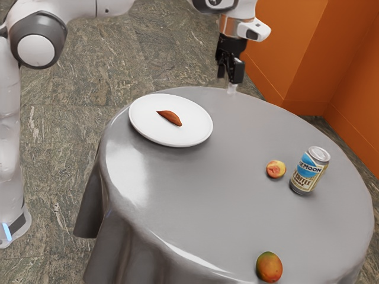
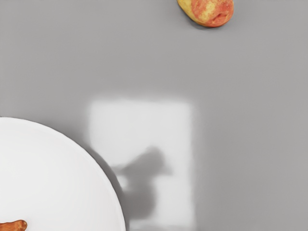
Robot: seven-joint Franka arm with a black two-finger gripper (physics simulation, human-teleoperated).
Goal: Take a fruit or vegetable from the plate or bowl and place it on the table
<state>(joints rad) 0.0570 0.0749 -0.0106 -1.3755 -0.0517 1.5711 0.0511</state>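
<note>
The sweet potato (image 1: 170,118) lies on its side on the white plate (image 1: 141,124), reddish brown, with its pointed tip toward the exterior view's left. In the wrist view, one blunt end of it shows on the plate, inside the rim. The plate sits flat on the round bench (image 1: 207,201), which is covered by a grey cloth hanging in folds.

The end effector (image 1: 230,76) is up in the air, pointing down, apart from the plate and off toward the exterior view's right of it. Its two fingers stand apart.

Farther along the bench is a yellow and red fruit (image 1: 275,170), just beside an upright can (image 1: 308,171) with a blue and cream label. A mango (image 1: 269,267), orange and green, rests well apart from them, near the bench's edge. The wrist view shows a bright patch (image 2: 108,122) of light beside the plate, with a dark shadow (image 2: 141,199) in it. Beyond the bench are a stone-patterned floor (image 1: 65,136) and orange walls (image 1: 296,47).
</note>
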